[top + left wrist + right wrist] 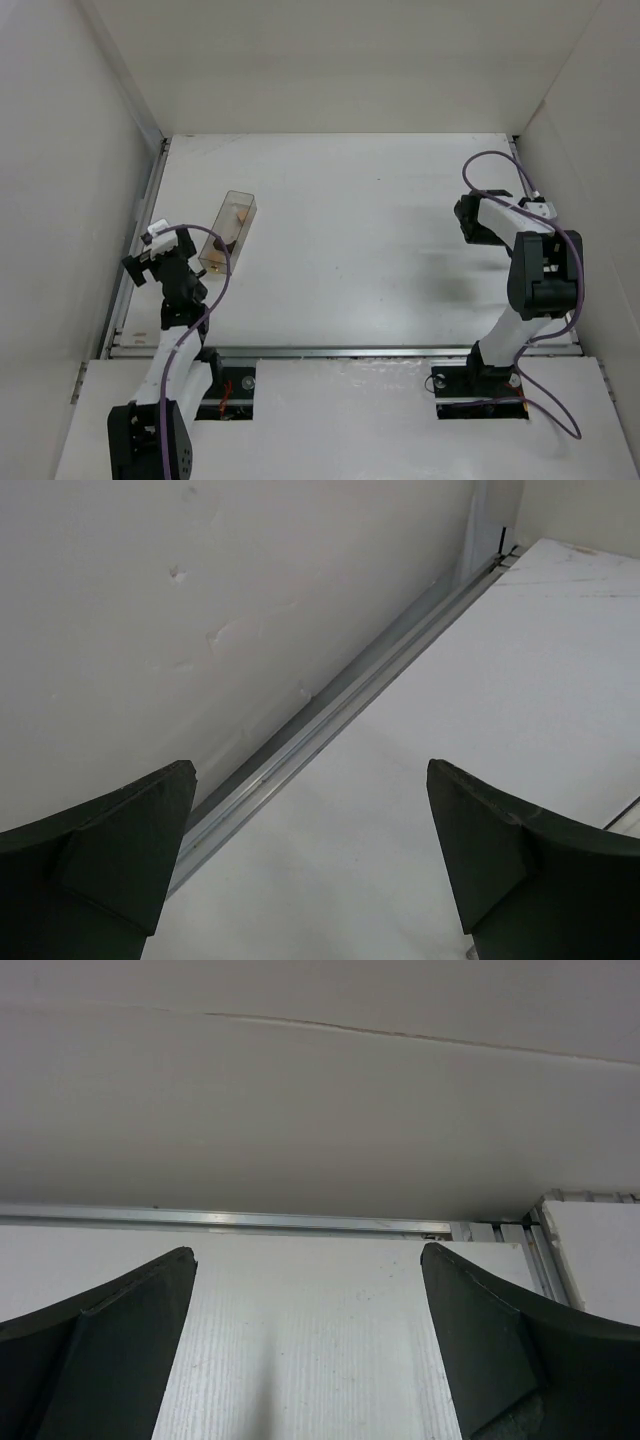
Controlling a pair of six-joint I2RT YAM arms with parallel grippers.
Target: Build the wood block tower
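- The wood blocks (240, 212) show only as small tan and brown specks inside the clear box (226, 238). The box lies on the left half of the table (380, 250), just beside the left arm. How many blocks there are cannot be told.
- No tower stands anywhere on the table, so the build looks not yet begun.
- Judging by size and material, the cubes should be light, stiff and hard rather than fragile. Their smooth faces could slip or twist if pinched off-centre.
- The best hold is probably on 2 opposite flat sides, leaving the underside free for setting down.
- The box walls may crowd a reach inside; whether it has a lid cannot be told.
- The left gripper (310, 780) has its fingers wide apart with nothing between them, facing the left wall and its aluminium rail (330, 705).
- The right gripper (308, 1255) is likewise spread and empty, over the right side, well apart from the box.
- The table is white, flat and matte. White walls (350, 60) close 3 sides, leaving little room on the left.
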